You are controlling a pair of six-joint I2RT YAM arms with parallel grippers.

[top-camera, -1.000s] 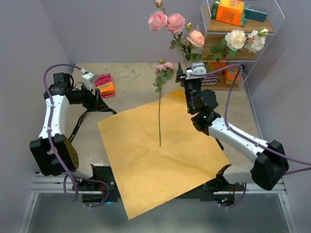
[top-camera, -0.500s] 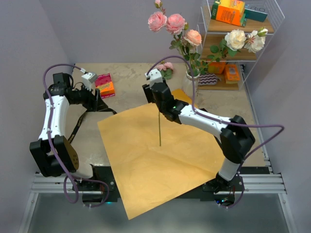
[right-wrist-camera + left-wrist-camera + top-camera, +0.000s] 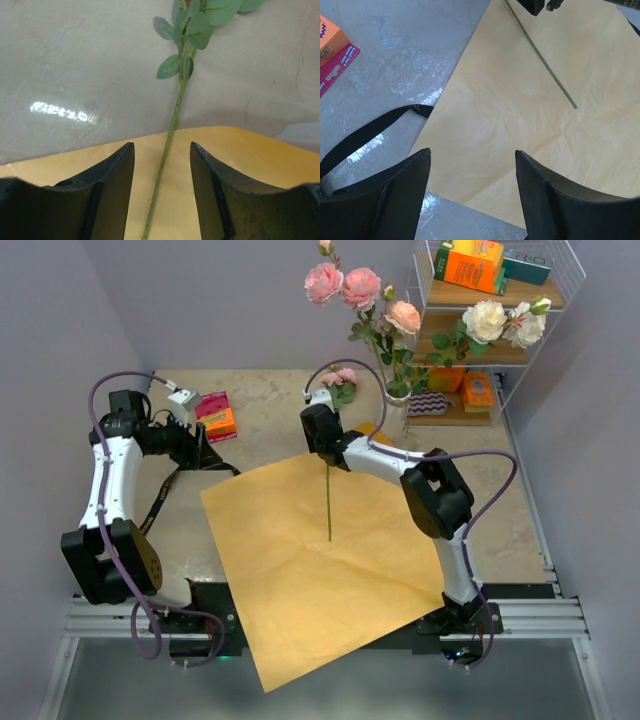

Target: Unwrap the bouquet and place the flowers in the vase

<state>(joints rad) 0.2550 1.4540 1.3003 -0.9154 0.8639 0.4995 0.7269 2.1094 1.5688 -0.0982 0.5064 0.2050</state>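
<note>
One rose [image 3: 328, 495] not yet in the vase [image 3: 393, 412]: flat on its side, thin green stem across the sheet of paper [image 3: 320, 580], pink bloom and leaves past the far edge on the table [image 3: 260, 400]. Other flowers [image 3: 360, 288] already upright in the vase, just beyond.

Right gripper [image 3: 161, 150] low over the stem, jaws spread, one finger each side, no contact visible. Left gripper [image 3: 470, 160] spread and empty, hovering over the paper's left corner, well apart from the rose.

For a clean pick, probably best:
- Centre the stem between the pads before closing.
- Pinch the bare stretch below the leaves, not the leaves themselves.
- Keep the tips off the sheet, to avoid dragging paper along.
- Squeeze lightly; lift, swing upright, then thread the cut end down among the stems already there, slowly, so as not to tip the vase.

Stem: slender, straight, slightly knobbly, stiff-looking; likely to roll under a lopsided pinch. Leaves: small, oval, matte. Paper: orange-tan, smooth, softly creased, likely slippery. Table: pale, marbled, glossy with glare. Vase: white, mostly in view beyond arm and cable. Ribbon [image 3: 365, 135]: flat black band, loose beside the paper. Fingers: black, matte, gently curved.
</note>
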